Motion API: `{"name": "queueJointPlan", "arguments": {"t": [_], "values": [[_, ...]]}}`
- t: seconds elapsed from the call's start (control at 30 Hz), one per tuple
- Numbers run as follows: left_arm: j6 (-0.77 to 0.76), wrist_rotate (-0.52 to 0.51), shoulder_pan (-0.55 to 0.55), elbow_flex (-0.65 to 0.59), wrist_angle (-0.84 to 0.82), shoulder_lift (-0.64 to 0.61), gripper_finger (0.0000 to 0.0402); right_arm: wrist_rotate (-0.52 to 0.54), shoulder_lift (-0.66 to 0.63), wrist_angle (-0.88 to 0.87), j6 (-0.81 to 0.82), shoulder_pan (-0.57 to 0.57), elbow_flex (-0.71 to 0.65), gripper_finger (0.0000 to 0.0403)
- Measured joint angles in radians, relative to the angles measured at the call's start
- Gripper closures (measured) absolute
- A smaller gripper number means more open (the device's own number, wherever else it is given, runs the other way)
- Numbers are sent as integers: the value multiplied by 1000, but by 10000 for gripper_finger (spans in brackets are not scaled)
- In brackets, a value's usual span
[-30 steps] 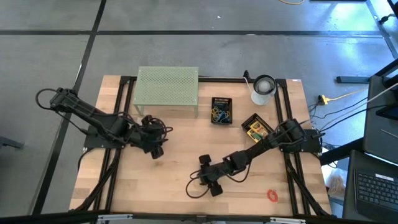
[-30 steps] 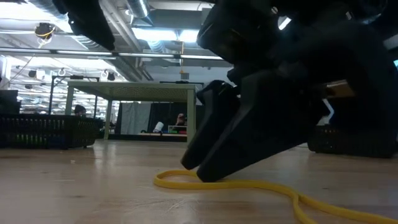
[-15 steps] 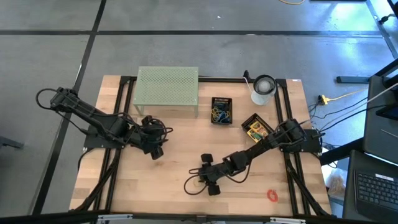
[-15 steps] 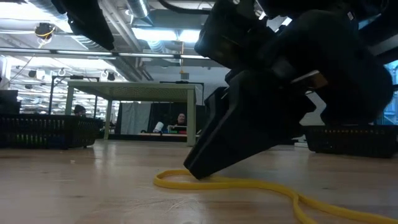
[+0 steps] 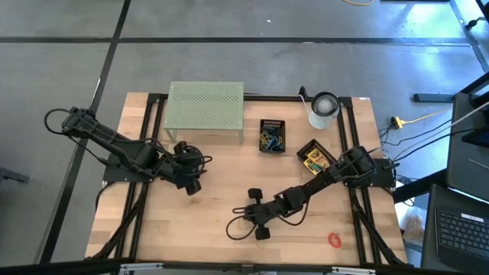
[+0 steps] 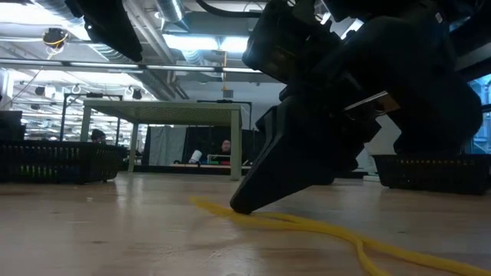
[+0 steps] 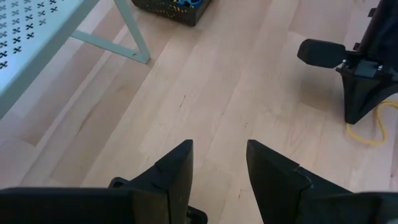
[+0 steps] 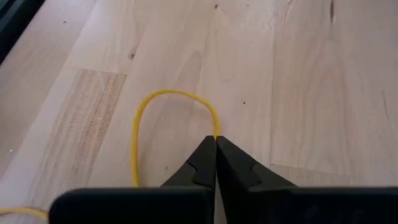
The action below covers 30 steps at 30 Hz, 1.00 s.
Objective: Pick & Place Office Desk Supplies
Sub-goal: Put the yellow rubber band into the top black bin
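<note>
Right claw [image 8: 215,144] newly pinched shut on yellow rubber band [image 8: 144,118]; left claw [image 7: 219,163] open, idle.

Bright overhead light, soft shadows

The right hand [image 8: 215,144] reaches low toward the tabletop's middle front, dark fingers pressed together — tips down. The left hand [image 7: 219,163] hovers left of centre, fingers parted.

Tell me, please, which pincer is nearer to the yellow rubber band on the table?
The right. The right pincer is shut on the yellow rubber band near the table's front middle. The left pincer hangs apart from it, over bare wood toward the left.
</note>
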Motion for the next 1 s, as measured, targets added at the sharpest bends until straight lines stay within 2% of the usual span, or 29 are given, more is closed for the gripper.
{"name": "queueJointPlan", "arguments": {"t": [0.23,0.67,0.77,1.0], "values": [[0,0,0,0,0,0,258,4,-12,-10,0,0,-3,399],[11,0,0,0,0,0,258,22,-162,-6,28,42,-4,401],[33,0,0,0,0,0,258,124,-206,-4,18,67,-4,401],[34,-9,0,0,0,0,258,435,-342,-2,-51,103,-3,401]]}}
